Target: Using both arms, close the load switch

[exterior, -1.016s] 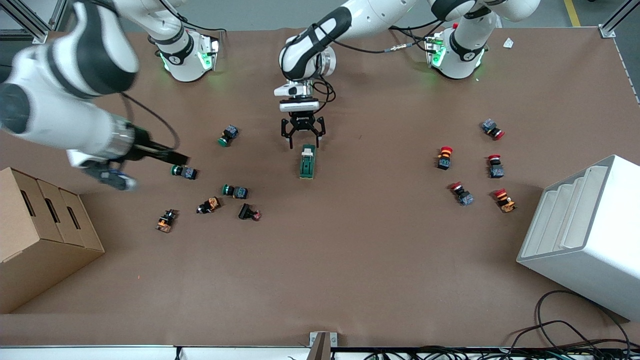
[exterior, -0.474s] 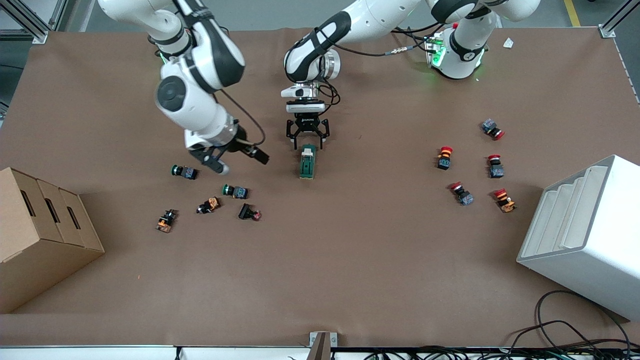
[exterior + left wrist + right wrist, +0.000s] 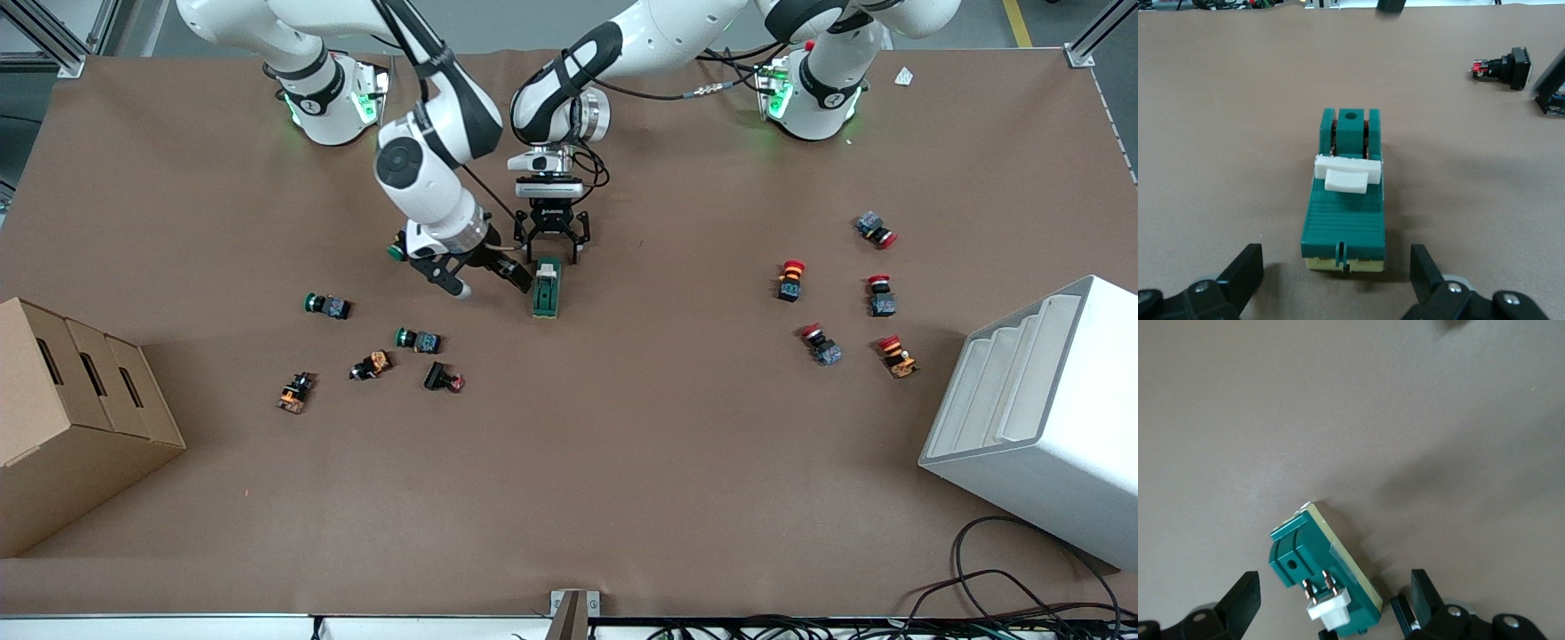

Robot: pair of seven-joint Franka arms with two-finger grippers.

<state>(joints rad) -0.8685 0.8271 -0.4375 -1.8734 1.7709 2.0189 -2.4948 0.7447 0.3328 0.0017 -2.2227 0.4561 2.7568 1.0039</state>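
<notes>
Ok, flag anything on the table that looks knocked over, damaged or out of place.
Nothing looks damaged or spilled. The load switch lies flat and whole on the table, its cream handle in place. The left end effector is open at its end, the right end effector open beside it. The push buttons lie tipped on their sides, scattered.

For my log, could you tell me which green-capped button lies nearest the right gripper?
The green-capped button by the right gripper, half hidden under its wrist; the other two lie nearer the camera.

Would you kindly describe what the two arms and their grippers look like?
Both arms are glossy white with black joint bands, black cables and green-lit bases. The left gripper and right gripper are black, each with two fingers.
</notes>
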